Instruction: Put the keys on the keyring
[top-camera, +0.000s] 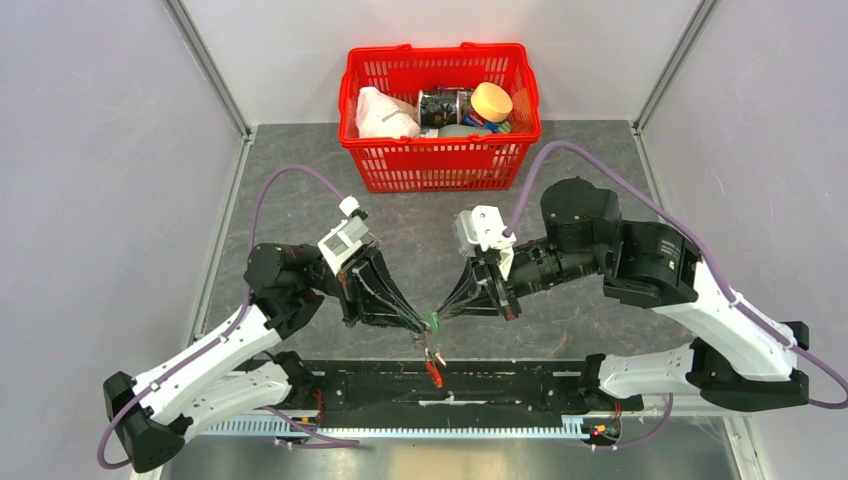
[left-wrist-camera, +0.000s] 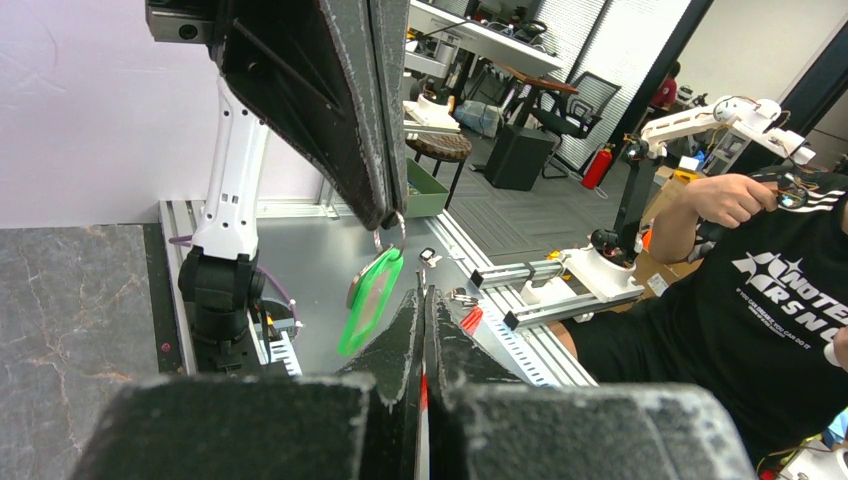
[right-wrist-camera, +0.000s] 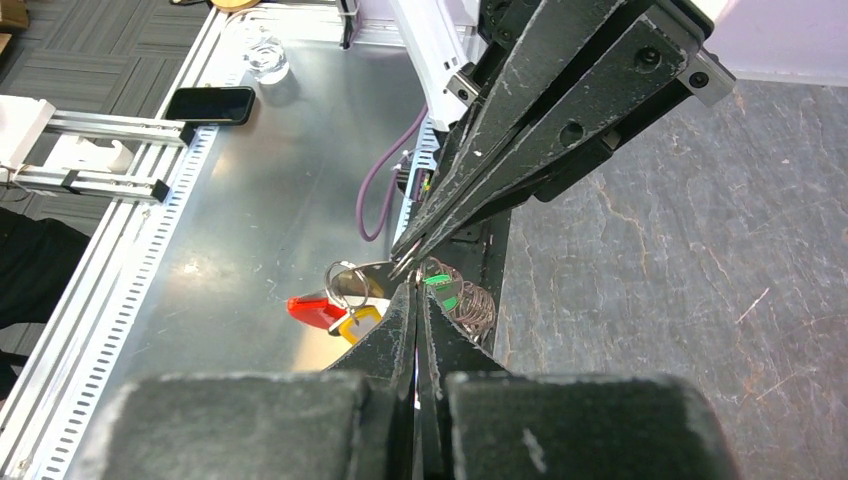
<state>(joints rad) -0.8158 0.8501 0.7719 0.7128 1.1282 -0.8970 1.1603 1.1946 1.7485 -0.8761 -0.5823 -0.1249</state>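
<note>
At near centre, my L gripper pinches the keyring, R gripper pinches green key; slight misalign could yank either loose.

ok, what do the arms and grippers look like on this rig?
Both are alike. The left arm and right arm have white shells with black joint housings, and a purple cable loops along each. The left gripper and right gripper have long black tapered fingers with visible screws, and a white camera block sits at each wrist.
</note>
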